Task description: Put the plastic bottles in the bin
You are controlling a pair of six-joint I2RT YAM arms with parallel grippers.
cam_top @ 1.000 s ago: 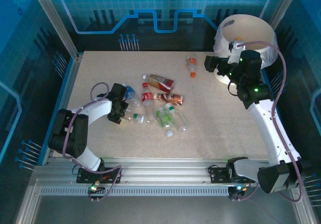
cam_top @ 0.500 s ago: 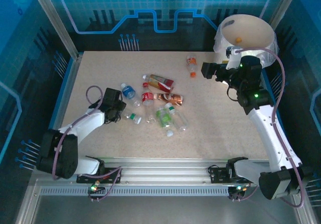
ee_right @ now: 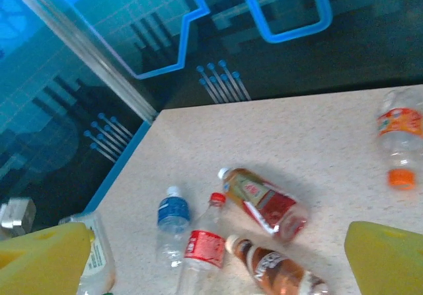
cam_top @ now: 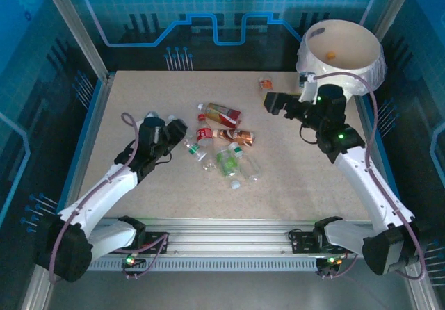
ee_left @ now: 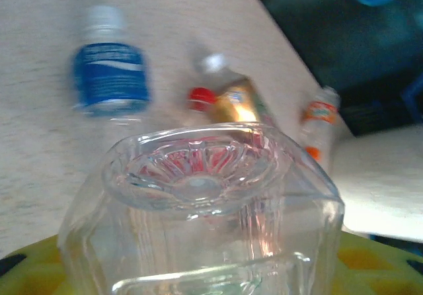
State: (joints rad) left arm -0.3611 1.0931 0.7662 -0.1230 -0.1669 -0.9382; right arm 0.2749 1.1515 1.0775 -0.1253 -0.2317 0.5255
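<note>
- One clear bottle [ee_left: 198, 202] is clamped in the left jaws, at 9 o'clock of the counter [cam_top: 313, 185].
- At least seven bottles [cam_top: 221, 112] are seen lying around centre.
- One bin [cam_top: 368, 70] is set at 1 o'clock.
- The right jaws are spread wide, empty.

- plastic bottles [cam_top: 221, 112]: about nine, clustered mid-frame; overlap hides the exact count
- bin [cam_top: 363, 74]: one, upper right
- robot arms [cam_top: 104, 192]: two

Soft blue light tints everything, and the clear bottle [ee_left: 198, 202] up close looks sharp.
</note>
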